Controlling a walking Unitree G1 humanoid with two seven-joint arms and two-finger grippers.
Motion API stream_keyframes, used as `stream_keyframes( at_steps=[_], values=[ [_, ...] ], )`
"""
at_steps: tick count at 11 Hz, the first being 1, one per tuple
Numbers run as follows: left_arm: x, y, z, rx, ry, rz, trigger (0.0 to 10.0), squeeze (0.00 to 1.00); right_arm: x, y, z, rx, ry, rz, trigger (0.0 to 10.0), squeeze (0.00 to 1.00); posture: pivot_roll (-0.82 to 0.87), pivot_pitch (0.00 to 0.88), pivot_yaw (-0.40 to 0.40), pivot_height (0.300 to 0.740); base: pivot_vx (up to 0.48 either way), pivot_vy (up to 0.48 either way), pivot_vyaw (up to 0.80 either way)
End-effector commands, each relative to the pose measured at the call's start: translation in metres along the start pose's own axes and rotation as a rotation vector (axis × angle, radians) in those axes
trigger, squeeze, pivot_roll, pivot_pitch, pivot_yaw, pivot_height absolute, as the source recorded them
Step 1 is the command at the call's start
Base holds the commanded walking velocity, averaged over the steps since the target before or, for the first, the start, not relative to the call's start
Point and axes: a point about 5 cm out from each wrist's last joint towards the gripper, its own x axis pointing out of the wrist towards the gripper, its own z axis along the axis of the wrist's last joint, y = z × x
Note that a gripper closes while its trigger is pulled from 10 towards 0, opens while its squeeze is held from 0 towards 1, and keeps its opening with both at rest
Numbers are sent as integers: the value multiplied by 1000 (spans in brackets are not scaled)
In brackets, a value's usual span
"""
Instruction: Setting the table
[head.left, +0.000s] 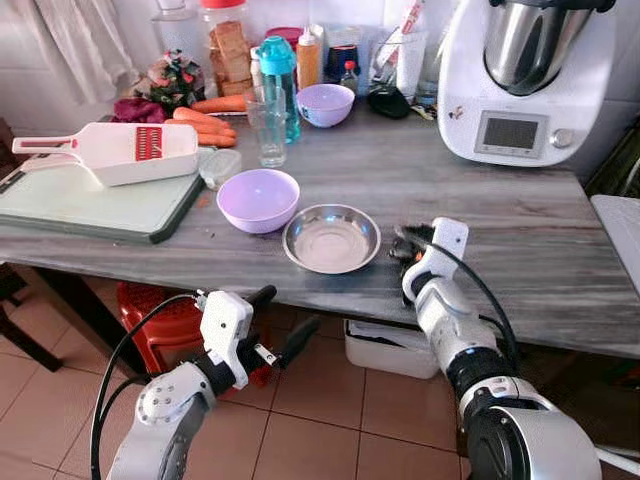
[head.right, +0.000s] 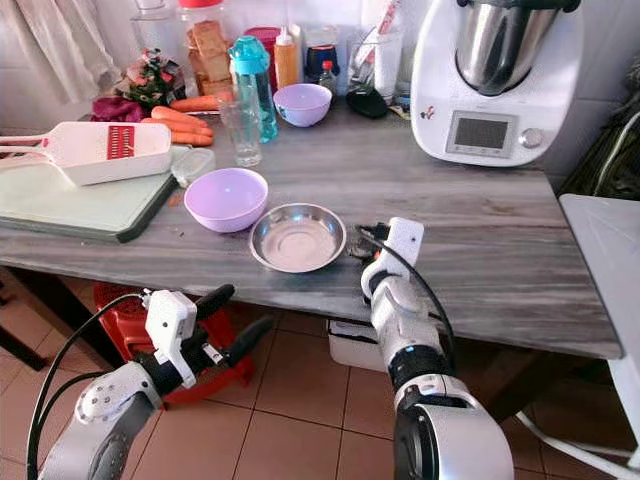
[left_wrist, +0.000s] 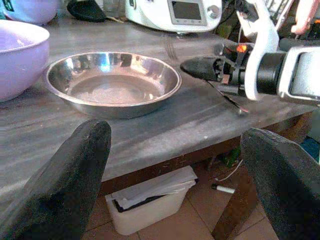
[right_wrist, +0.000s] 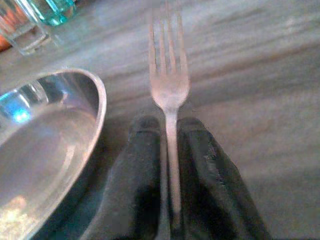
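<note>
At mid-frame, the right tool (head.left: 412, 245) pinches a fork (right_wrist: 169, 85) by its handle just beside the steel dish (head.left: 331, 238) on the table (head.left: 480, 200), seemingly to lay it there, while the left tool (head.left: 278, 322) idles spread below the table edge.

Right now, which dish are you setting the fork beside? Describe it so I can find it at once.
On the grey wooden table, near its front edge, sits the steel bowl, just to the robot's left of the right gripper, which holds the fork. It is shallow, shiny metal and empty, unlike the deeper lilac bowl next to it.
</note>
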Motion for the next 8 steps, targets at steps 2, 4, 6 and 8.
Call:
stream_keyframes(
  at_steps=[2,4,6,8],
  values=[
    [-1,2,-1,9,7,-7,10000,0,1,-3,4,0,-17,-16,10000,1000,129,0,39,740,0,0,0],
    [0,2,-2,11,9,-9,10000,0,0,-4,2,-3,-25,-28,10000,1000,124,0,45,740,0,0,0],
    [2,2,-4,8,14,-16,10000,0,-2,-2,-1,-35,-50,-26,10000,1000,108,0,57,740,0,0,0],
    [3,-3,-4,19,11,-40,10000,0,-16,-1,-7,-126,-146,-11,10000,1000,87,0,65,740,0,0,0]
  ],
)
